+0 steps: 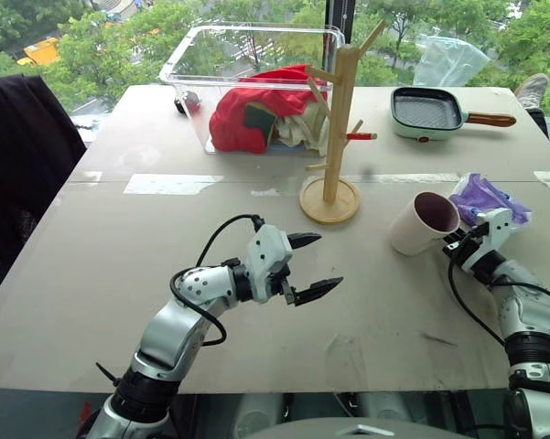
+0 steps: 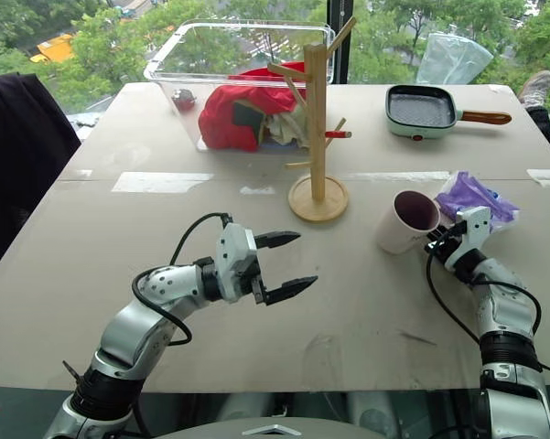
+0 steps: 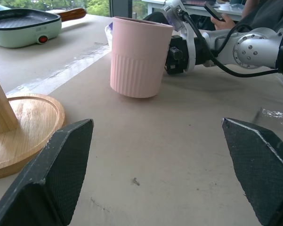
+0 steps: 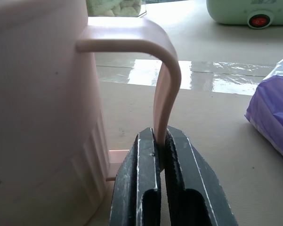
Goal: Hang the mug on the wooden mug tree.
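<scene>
While pinching thin loop handle of pale pink mug point(image 4: 42, 108) in right gripper point(image 4: 161, 141) jaws, risking swing or slip nearing light-wood mug tree point(image 1: 334, 119); left gripper point(image 1: 313, 265) idling, jaws wide.

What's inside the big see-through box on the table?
Inside the clear box lies a red cloth bunched over something dark green and some white cloth. Whatever lies under the pile is covered. A small dark thing sits by the box's far left corner.

Head cams look down; wrist cams near mug point(image 3: 140, 56).
</scene>
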Motion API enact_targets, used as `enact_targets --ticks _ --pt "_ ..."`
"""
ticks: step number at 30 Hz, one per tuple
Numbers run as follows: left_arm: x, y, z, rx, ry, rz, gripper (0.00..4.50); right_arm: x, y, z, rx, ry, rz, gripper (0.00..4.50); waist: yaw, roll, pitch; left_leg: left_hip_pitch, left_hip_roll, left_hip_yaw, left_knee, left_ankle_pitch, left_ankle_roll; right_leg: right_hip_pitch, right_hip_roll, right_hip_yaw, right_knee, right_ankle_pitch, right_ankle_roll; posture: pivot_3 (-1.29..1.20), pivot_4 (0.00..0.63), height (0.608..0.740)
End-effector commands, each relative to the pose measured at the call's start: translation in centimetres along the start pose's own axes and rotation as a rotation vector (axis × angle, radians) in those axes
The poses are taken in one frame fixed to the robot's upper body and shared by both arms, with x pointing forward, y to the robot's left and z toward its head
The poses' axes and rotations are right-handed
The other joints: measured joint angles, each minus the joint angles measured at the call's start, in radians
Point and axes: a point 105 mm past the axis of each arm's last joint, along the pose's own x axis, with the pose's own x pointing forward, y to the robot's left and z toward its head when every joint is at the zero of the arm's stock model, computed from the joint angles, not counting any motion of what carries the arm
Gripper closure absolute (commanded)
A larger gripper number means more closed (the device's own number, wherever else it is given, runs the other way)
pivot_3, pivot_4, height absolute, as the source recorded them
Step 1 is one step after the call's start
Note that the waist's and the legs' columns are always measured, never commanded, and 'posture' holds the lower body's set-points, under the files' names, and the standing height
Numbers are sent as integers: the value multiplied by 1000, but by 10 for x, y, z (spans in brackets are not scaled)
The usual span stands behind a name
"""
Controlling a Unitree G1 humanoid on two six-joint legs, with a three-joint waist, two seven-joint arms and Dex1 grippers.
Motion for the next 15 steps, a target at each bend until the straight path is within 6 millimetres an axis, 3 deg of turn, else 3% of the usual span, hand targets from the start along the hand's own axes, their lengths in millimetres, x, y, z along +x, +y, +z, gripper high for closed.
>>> enact_targets --ticks 1,6,12,15 --pt "-3 4 13 6 -69 42 0 10 8 30 -115 -50 80 4478 -1 0 0 0 0 0 0 0 0 0 0 0 0 0 0 0 150 740" --pt "-4 22 36 -51 -255 215 0 27 21 70 -352 35 260 4478 -1 5 5 0 -1 2 1 0 0 -1 -2 1 0 0 0 0 150 740" --pt "-15 18 57 -114 -452 272 0 50 51 144 -590 131 444 4478 1 3 5 -1 0 -2 0 0 0 -2 0 -2 0 2 4 0 150 740" --pt "-19 15 56 -133 -483 282 0 56 68 163 -672 181 486 4478 0 4 5 -5 0 0 -1 0 0 -6 -1 -1 0 3 4 0 150 740"
